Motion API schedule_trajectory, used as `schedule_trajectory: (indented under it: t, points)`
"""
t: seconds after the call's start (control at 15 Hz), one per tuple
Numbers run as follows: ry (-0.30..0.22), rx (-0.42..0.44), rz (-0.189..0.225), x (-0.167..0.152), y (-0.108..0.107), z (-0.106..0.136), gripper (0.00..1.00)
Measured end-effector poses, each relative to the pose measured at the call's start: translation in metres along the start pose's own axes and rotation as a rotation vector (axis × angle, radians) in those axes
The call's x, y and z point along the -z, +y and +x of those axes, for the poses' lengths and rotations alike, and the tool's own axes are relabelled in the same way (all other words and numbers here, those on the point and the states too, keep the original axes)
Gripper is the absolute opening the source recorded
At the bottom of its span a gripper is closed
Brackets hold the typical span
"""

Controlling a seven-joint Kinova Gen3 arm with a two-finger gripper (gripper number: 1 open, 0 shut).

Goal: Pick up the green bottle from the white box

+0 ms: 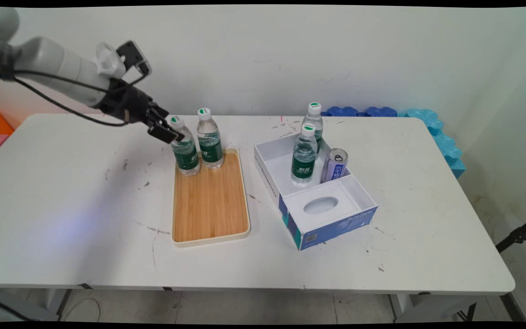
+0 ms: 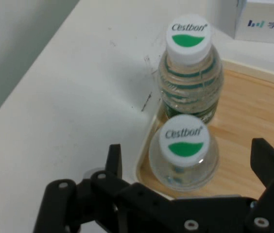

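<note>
Here the gripper [image 2: 185,162], fingers spread, hangs over the near water bottle [image 2: 183,153] on the wooden tray [image 1: 210,201].

Capped water bottle [image 1: 185,148] [image 2: 183,153], green label, upright in tray's far-left corner

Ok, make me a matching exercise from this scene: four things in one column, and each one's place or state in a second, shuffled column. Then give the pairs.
Things
1. end effector
2. wooden tray
3. silver can
4. bottle by the end effector

Places or states
A. leans in the white box, beside a bottle
B. open, fingers on either side of a bottle cap
C. lies flat on the table, two bottles at its far end
D. stands upright at the tray's far left corner

Pairs: 1-B, 2-C, 3-A, 4-D
</note>
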Motion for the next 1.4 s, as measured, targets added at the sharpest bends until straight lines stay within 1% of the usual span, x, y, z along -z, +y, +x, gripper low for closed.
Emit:
schedule_trajectory:
  t: [0.4, 0.53, 0.67, 0.8, 1.0, 1.27, 1.4]
  points:
    - [-0.022, -0.041, 0.025, 0.055, 0.013, 0.042, 1.00]
    - [-0.023, -0.058, 0.020, 0.065, 0.020, 0.056, 1.00]
    - [-0.018, -0.085, 0.001, 0.069, 0.029, 0.072, 1.00]
    - [-0.011, -0.113, -0.026, 0.064, 0.038, 0.088, 1.00]
    - [0.003, -0.153, -0.078, 0.048, 0.054, 0.111, 1.00]
    - [0.024, -0.210, -0.152, 0.010, 0.081, 0.144, 1.00]
    - [0.033, -0.244, -0.179, -0.011, 0.092, 0.158, 1.00]
